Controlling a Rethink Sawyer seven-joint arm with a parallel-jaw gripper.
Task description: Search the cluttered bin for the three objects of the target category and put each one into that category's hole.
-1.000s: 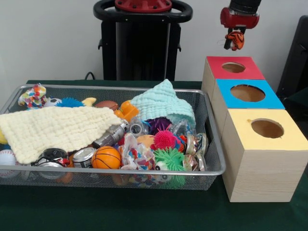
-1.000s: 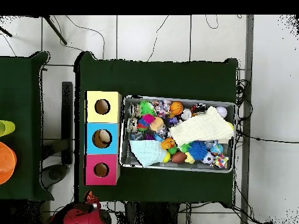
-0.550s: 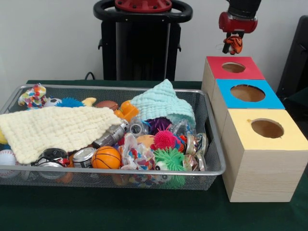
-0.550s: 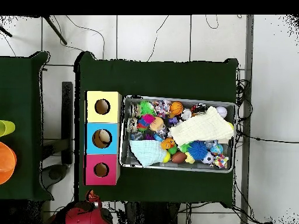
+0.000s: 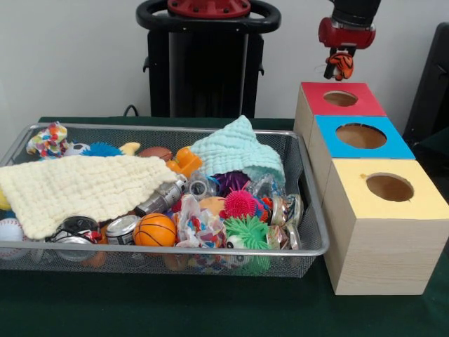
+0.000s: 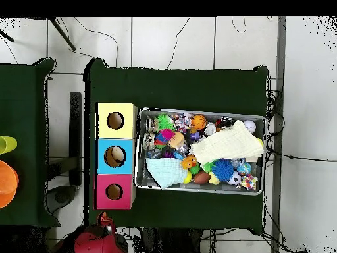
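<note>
The gripper point(image 5: 340, 62) is clamped on one small orange striped toy point(image 5: 341, 64), seemingly a tiger, behind the red box point(image 5: 317, 99). Three holed boxes line the dark green table's point(image 5: 210, 312) edge beside one wire bin point(image 5: 312, 232) holding two cloths.

The Sawyer arm's wrist point(image 5: 349, 29) shows as a glossy red collar beneath a black cylindrical link cut off by the frame's top edge; below it the small dark end effector point(image 5: 339, 60) projects from the red housing. The pedestal point(image 5: 208, 60) is a black upright column, topped by a rounded black tubular handle loop and a red domed base cap point(image 5: 208, 6); from overhead the wrist point(image 6: 99, 242) reads as a rounded red shell with black parts around it.
</note>
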